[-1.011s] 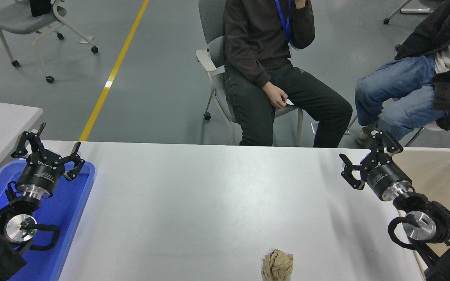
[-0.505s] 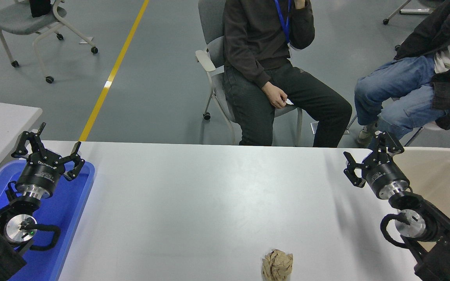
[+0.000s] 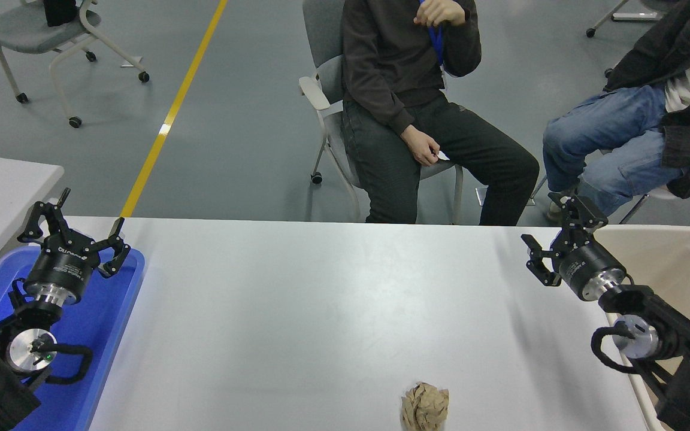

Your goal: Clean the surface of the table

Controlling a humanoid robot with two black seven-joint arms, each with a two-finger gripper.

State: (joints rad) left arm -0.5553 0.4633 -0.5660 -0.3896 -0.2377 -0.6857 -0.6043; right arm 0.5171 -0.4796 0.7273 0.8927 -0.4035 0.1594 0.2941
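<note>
Single high head view, facing forward and down over the table surface (image 3: 321, 299), seated people beyond

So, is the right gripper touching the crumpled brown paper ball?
Apart. The head view shows the right gripper far from the paper ball, with bare table surface between them.

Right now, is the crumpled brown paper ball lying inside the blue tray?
No, the paper ball lies on the bare table surface near its front edge, far from the blue tray at the left.

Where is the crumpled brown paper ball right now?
In the head view, the crumpled brown paper ball sits on the white table surface at its near edge, right of centre.
</note>
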